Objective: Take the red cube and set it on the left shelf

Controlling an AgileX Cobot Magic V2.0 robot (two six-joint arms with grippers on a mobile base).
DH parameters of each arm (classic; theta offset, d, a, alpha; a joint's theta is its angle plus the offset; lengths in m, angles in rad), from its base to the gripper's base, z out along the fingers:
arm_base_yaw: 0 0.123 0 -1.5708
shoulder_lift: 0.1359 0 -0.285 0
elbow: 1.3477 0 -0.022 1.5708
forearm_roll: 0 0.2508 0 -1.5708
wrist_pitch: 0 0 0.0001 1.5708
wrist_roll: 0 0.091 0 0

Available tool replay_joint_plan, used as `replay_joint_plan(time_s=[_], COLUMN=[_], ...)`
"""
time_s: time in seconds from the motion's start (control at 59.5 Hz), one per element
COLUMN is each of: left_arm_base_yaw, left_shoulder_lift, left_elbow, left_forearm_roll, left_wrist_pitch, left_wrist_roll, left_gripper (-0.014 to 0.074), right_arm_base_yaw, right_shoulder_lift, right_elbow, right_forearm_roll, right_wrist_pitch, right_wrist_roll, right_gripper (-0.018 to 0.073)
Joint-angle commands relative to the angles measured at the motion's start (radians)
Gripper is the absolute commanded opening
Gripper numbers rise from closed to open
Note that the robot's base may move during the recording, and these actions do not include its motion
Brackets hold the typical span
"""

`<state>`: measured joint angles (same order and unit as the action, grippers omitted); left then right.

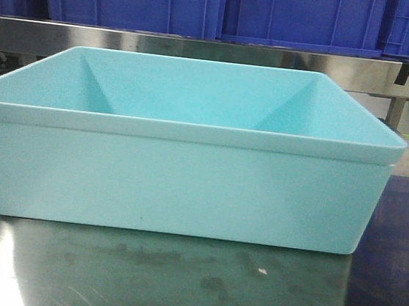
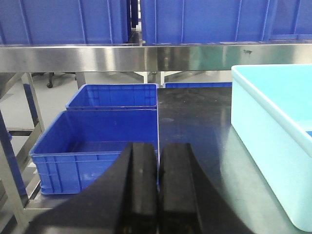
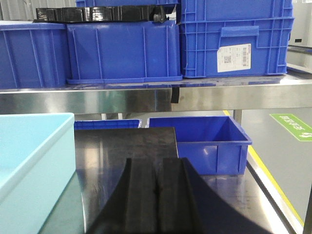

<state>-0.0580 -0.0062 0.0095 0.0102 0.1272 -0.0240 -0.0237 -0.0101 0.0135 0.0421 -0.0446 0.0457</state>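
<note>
At the far left of the left wrist view, two open blue crates (image 2: 97,141) sit on a lower tier of the left shelf (image 2: 97,58), whose bright front rail runs across the upper part of the frame with more crates above it. At the bottom centre, the left gripper (image 2: 157,195) has its two black fingers pressed together with nothing between them. It hangs over the left edge of the dark steel table (image 2: 195,126). To its right, filling the right side of that frame, is the teal tub (image 2: 273,131). In the right wrist view the same tub takes the lower left corner, and the right gripper (image 3: 156,195) at the bottom centre is likewise closed and empty. So the tub lies between the two arms. The red cube shows in no view. The front view looks straight at the tub's near wall, which hides its floor, so the cube is probably down inside, though that is only a judgement. If so, the reach runs rightward from the left gripper or leftward from the right one. Which arm is nearer cannot be told, nor how the cube is turned. The left arm stands on the side of the shelf's open crates.
</note>
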Motion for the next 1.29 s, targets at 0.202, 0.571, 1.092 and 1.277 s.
replay_joint_plan(time_s=[0.202,0.571,1.092,1.277], left_arm_base_yaw=[-0.005,-0.005,-0.005,-0.005], left_shoulder_lift=[-0.015,-0.015,-0.015,-0.015], left_elbow=[0.023,0.023,0.023,0.023], left_forearm_roll=[-0.004,-0.004,-0.004,-0.004], left_wrist_pitch=[-0.088,-0.088,-0.088,-0.088], left_wrist_roll=[-0.001,-0.001,-0.001,-0.001], left_gripper=[0.0102,0.0102,0.0102,0.0102], right_arm_base_yaw=[-0.006,0.063,0.381,0.457], right_shoulder_lift=[0.25,0.614,1.083,1.197], right_elbow=[-0.254,-0.623,-1.051,-1.094], right_forearm_roll=[-0.004,-0.004,0.021,0.021], right_wrist_pitch=[-0.077,0.03,0.313,0.308], right_wrist_roll=[-0.007,-0.007,-0.007,-0.007], right_gripper=[0.005,0.005,0.005,0.005])
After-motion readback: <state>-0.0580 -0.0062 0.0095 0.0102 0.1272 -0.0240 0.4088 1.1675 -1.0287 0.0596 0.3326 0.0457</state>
